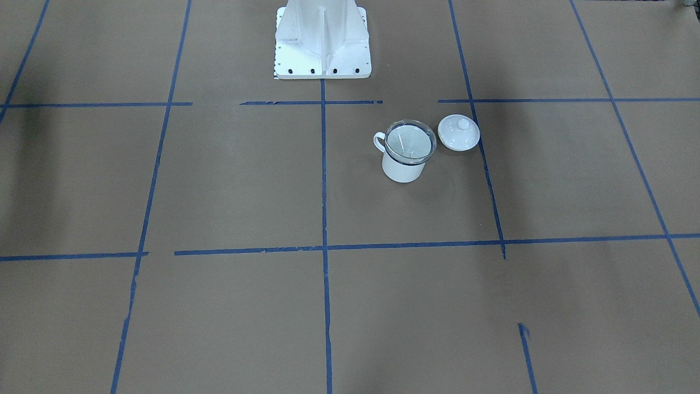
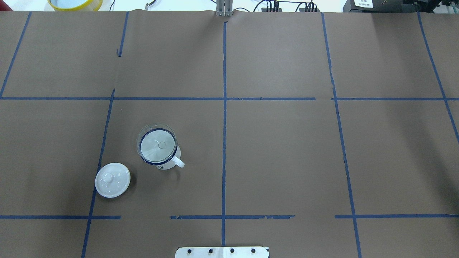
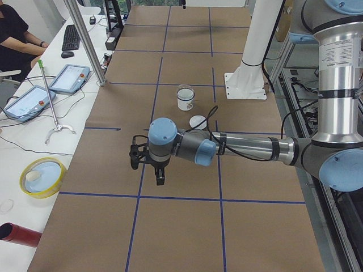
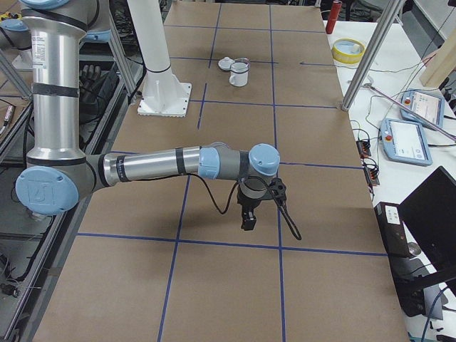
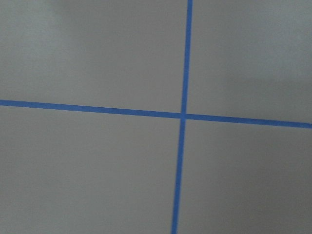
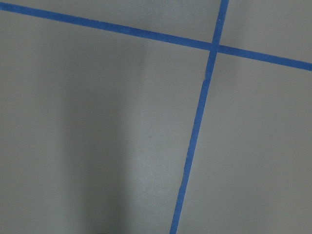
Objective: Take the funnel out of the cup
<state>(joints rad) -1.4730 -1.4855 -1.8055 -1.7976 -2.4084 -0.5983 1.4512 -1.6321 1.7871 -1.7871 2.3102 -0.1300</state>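
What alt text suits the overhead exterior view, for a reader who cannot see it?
A white cup with a clear funnel seated in its mouth stands left of centre on a brown table gridded with blue tape. A white knobbed lid lies beside it, apart.

The funnel (image 1: 410,143) sits in the cup (image 1: 402,171); the lid (image 1: 458,132) lies just beside, robot's left, seemingly apart.

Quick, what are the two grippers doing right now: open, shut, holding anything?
Left gripper: holding nothing; open or shut cannot be told, as it shows only in a side view.
Right gripper: holding nothing; open or shut cannot be told, for the same reason.
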